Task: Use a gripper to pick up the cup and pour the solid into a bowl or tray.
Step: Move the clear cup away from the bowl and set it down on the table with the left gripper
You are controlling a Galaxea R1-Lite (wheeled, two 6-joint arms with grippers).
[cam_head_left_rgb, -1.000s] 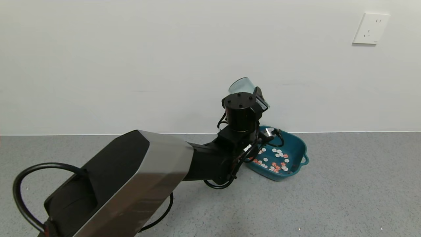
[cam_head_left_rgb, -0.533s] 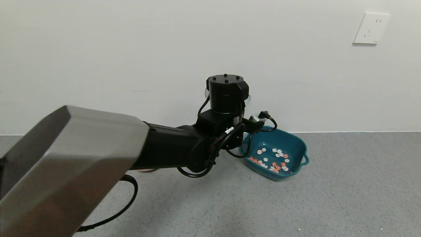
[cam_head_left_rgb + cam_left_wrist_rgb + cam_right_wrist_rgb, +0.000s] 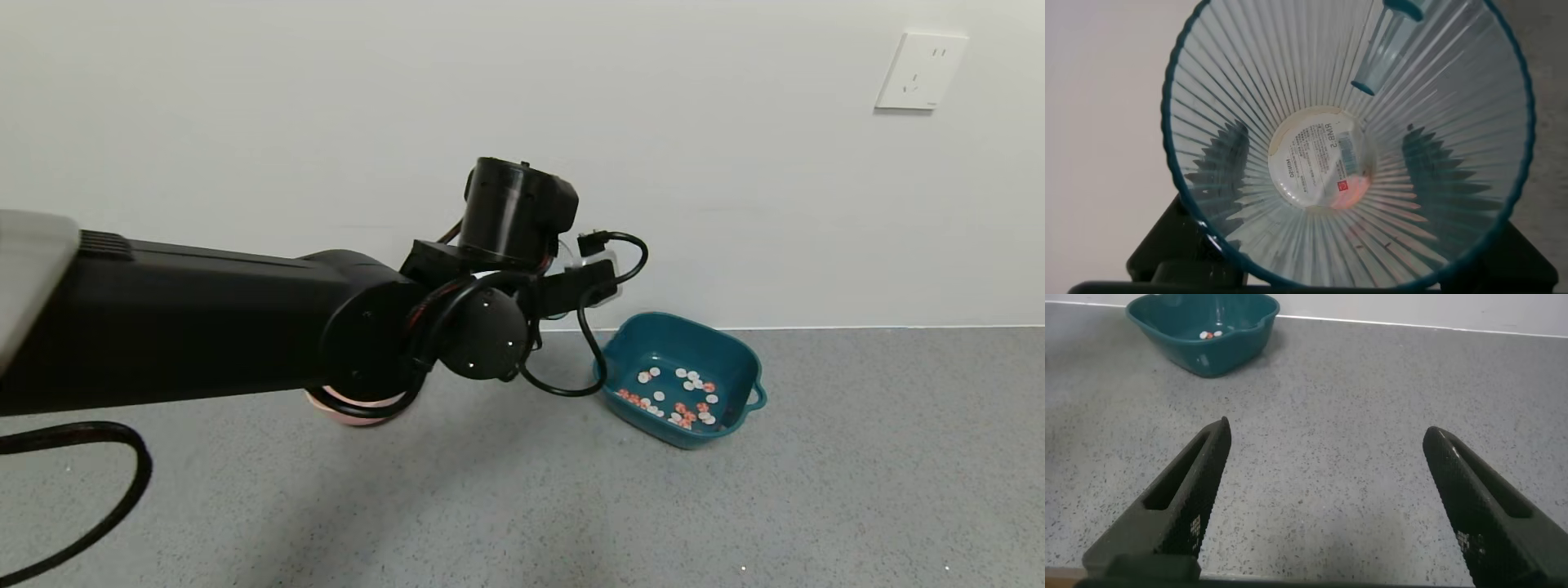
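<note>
My left gripper is shut on the cup, a ribbed, translucent blue-green tumbler that fills the left wrist view. It is empty, with only a label on its bottom. The dark fingers show through its walls on both sides. In the head view the gripper's black module is raised near the wall, left of the teal basin, and hides the cup. The solid, white and orange-red pieces, lies in the basin. My right gripper is open and empty, low over the grey surface.
A round pink bowl peeks out beneath my left arm. The teal basin also shows far off in the right wrist view. A white wall runs along the back, with a socket at the upper right.
My left arm has swung left, away from above the basin, carrying the cup. The basin and pieces have not moved. The pink bowl's edge now shows.
</note>
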